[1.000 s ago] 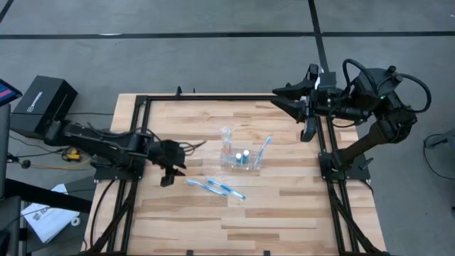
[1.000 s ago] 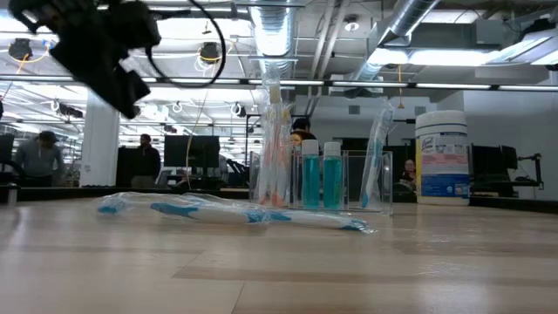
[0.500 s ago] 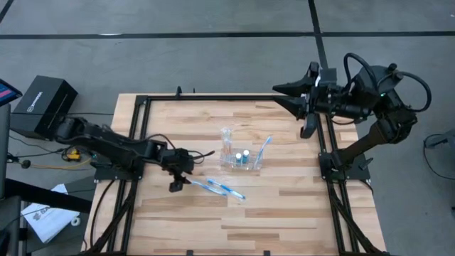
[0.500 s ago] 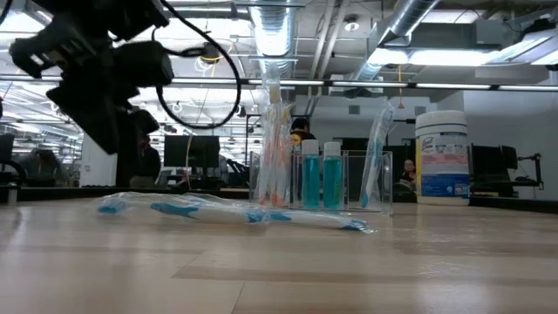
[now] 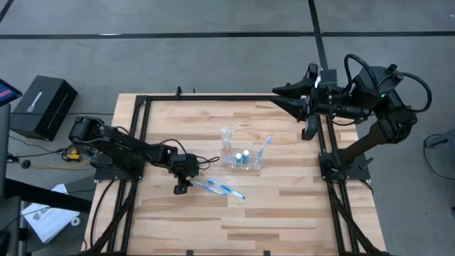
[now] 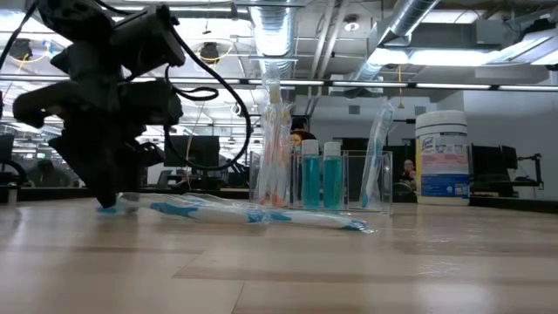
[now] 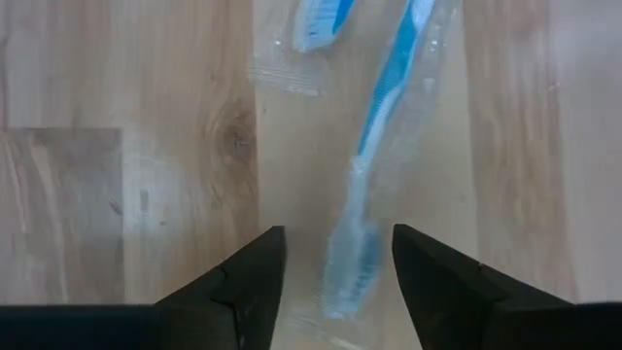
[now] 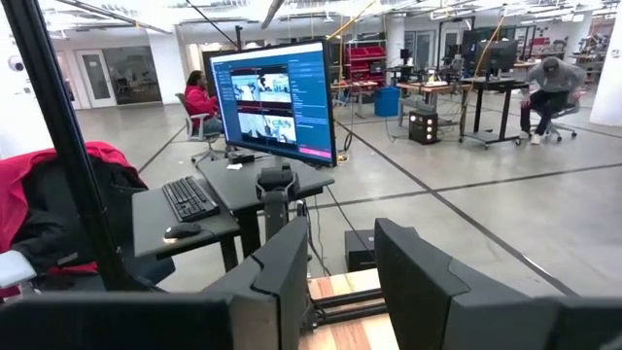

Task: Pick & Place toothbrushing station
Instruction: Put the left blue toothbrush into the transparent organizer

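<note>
The toothbrushing station [image 5: 239,158] is a clear plastic holder standing mid-table; it holds two blue bottles [image 6: 316,177] and upright wrapped toothbrushes [image 6: 272,139]. Two blue toothbrushes in clear wrap [image 5: 217,187] lie flat on the table in front of it. My left gripper [image 5: 182,189] is open, pointing down at the table at their left end; in the left wrist view its fingers [image 7: 243,282] stand on either side of one brush's head [image 7: 347,264] without visibly touching it. My right gripper [image 5: 284,97] is open and empty, high over the far right corner.
A big white blue-labelled canister [image 6: 442,157] shows to the right of the station in the low view. A black frame rail [image 5: 213,99] runs along the table's edges. Bare wood [image 5: 284,213] lies toward the near edge.
My left gripper has gone toward the table's right edge and down, from well above the table to the table top at the left end of the lying toothbrushes, its fingers now over one brush's head. The toothbrushes and the station have stayed put.
</note>
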You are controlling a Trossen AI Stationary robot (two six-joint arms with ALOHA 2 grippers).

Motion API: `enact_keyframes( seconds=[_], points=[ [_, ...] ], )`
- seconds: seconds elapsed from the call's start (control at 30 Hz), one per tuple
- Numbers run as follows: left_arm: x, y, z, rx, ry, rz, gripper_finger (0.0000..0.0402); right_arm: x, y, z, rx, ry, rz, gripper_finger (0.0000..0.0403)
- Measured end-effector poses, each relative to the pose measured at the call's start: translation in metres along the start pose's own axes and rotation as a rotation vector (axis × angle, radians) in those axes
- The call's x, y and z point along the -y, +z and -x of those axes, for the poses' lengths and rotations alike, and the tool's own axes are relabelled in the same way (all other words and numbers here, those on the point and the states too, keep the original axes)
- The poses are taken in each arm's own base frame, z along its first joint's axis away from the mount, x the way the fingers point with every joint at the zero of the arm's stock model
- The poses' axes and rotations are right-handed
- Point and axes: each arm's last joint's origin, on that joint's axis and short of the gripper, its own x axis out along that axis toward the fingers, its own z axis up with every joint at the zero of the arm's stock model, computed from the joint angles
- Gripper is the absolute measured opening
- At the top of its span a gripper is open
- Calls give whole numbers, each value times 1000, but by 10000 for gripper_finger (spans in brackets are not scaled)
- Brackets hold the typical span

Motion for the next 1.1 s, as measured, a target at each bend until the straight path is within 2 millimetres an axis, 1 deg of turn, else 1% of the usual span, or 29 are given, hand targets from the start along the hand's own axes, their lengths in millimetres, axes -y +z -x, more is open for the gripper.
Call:
enact_keyframes(
  seconds=[0.13, 0.23, 0.4, 0.53, 0.6, 0.7, 0.8, 0.9, 1.0, 1.1],
  points=[
    [0, 0, -4, -5, 0, 1, 174, 0, 0, 0, 0, 1, 0, 113],
    [-1, 1, -3, 2, 2, 0, 149, 0, 0, 0, 0, 1, 1, 113],
    [-1, 1, -3, 5, 9, 0, 79, 0, 0, 0, 0, 1, 3, 113],
    [0, 1, -4, -2, -34, 3, 22, 0, 0, 0, 0, 1, 3, 113],
    [0, 0, -4, -13, -75, 18, 11, 0, 0, 0, 2, 1, 2, 113],
    [1, 1, -3, -24, -130, 64, 20, 0, 1, 0, 13, 1, 6, 113],
    [4, 5, 5, 14, -168, 85, 27, 0, 2, 0, 15, 1, 6, 113],
    [7, 8, 20, 68, -209, 111, 18, 0, 3, 0, 24, 2, 11, 113],
    [11, 11, 39, 130, -275, 179, 10, 0, 5, 0, 44, 2, 30, 113],
    [12, 14, 63, 200, -370, 282, 16, 1, 5, 0, 45, -6, 54, 113]
  ],
)
